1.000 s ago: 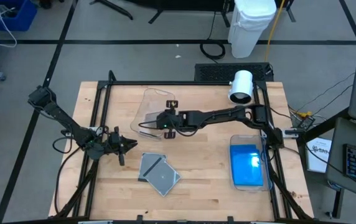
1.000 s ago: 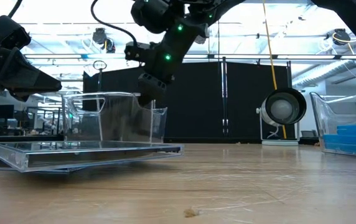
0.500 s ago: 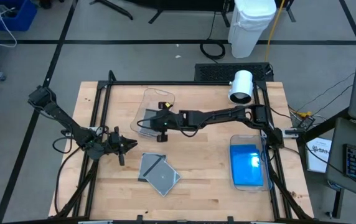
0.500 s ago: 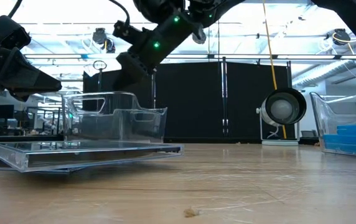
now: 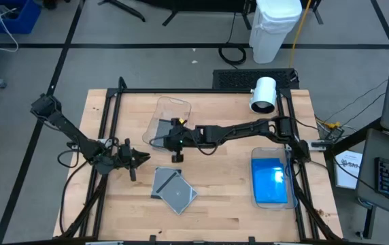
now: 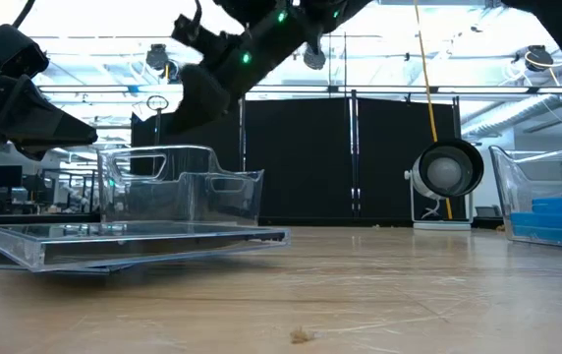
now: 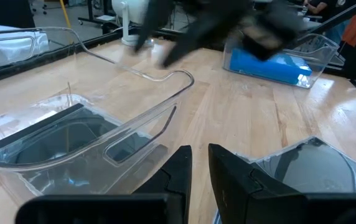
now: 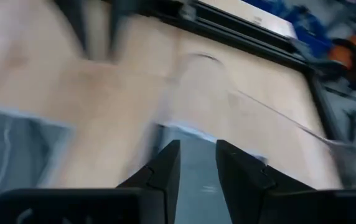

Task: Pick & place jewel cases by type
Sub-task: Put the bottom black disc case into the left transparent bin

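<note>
A light wooden table (image 5: 222,184) framed by black metal rails is seen. A clear rectangular plastic tub (image 5: 169,117) is placed at its far left, another clear tub (image 5: 288,178) at its right edge. A white cylindrical lamp (image 5: 264,94) is mounted at the far right corner, and a white bin (image 5: 275,27) is left on the floor beyond.

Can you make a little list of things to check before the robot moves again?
1. Right gripper empty: ok, nothing between its fingers; it hangs by the clear tub's open side.
2. Left gripper empty: ok, it waits at the table's left edge, above the wood.
3. Grey cases reachable: ok, two lie stacked flat and askew near the front, nothing on top.
4. Blue cases put away: ok, they sit in the right tub.
5. Case inside the clear tub: ok, a dark one lies in it.
6. Room left in that tub: cannot tell.
</note>
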You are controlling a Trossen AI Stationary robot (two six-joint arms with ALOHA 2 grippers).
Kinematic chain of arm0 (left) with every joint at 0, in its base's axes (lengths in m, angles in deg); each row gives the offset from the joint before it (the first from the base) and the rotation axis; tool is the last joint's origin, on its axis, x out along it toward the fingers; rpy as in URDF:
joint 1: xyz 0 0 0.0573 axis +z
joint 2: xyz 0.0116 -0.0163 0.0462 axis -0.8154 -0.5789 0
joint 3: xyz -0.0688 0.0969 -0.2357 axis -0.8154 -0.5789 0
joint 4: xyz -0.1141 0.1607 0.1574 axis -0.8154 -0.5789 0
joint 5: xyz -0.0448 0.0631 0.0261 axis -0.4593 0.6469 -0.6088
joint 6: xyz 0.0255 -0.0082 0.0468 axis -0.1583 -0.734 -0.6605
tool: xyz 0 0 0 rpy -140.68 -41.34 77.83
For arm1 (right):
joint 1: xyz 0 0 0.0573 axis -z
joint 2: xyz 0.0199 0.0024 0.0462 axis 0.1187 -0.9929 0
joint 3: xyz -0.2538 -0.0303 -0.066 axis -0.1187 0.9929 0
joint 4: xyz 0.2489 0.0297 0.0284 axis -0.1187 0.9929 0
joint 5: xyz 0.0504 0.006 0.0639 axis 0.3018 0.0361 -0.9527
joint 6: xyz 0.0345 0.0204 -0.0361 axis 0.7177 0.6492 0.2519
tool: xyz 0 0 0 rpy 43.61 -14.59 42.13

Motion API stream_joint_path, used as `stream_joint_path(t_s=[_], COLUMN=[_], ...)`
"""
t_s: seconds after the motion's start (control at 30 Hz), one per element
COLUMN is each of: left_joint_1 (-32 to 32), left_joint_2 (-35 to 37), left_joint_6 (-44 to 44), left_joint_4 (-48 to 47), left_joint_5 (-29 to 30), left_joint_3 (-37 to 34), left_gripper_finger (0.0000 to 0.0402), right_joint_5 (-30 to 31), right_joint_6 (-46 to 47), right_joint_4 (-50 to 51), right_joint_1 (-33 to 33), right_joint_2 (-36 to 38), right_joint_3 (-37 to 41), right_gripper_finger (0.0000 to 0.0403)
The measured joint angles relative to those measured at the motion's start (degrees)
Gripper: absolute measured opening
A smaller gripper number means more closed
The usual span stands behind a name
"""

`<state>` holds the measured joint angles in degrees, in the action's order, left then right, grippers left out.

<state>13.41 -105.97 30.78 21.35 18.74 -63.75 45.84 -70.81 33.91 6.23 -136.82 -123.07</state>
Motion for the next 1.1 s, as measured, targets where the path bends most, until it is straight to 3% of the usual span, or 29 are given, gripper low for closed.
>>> stream_joint_path(t_s=[0.27, 0.53, 0.67, 1.0, 1.1], left_joint_1=[0.0, 0.0, 0.0, 0.0, 0.0], left_joint_2=[0.0, 0.0, 0.0, 0.0, 0.0], left_joint_6=[0.0, 0.0, 0.0, 0.0, 0.0], left_joint_4=[0.0, 0.0, 0.0, 0.0, 0.0], left_joint_5=[0.0, 0.0, 0.0, 0.0, 0.0], left_joint_3=[0.0, 0.0, 0.0, 0.0, 0.0], left_gripper_finger=[0.0063, 0.0063, 0.0063, 0.0063, 0.0063], right_joint_5=[-8.0, -24.0, -28.5, -27.6, -18.3], right_joint_6=[0.2, 1.6, 1.4, 1.5, 0.6], right_joint_4=[4.3, 14.4, 20.2, 18.0, 17.1], right_joint_1=[-6.2, -14.1, -18.2, -25.3, -26.4], right_joint_2=[3.3, 5.1, 4.9, 5.7, 5.7], right_joint_3=[-0.1, -0.1, 0.3, 11.5, 15.6], right_gripper_finger=[0.0093, 0.0093, 0.0093, 0.0093, 0.0093])
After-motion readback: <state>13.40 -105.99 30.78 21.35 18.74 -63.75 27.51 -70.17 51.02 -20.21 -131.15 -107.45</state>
